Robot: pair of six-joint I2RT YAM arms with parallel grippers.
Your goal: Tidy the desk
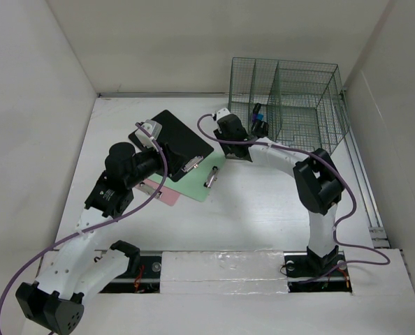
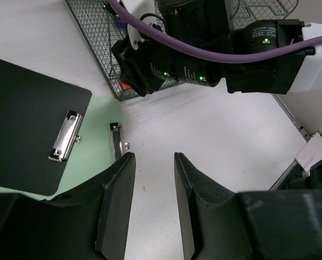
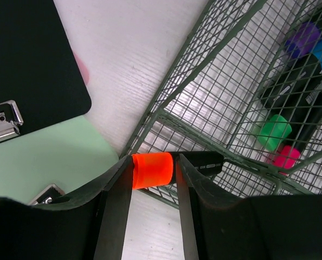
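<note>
Plain white walls (image 1: 33,84) stand at left, back and right.

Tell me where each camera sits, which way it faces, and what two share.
Top: fixed above and behind, looking down at the desk; left arm and right arm show.
Left wrist: on its arm, looking down past the open left claw at the black clipboard; right arm shows.
Right wrist: facing the wire rack; right claw is part open before an orange-capped marker.
Shared: both wrists show clipboard and rack.
</note>
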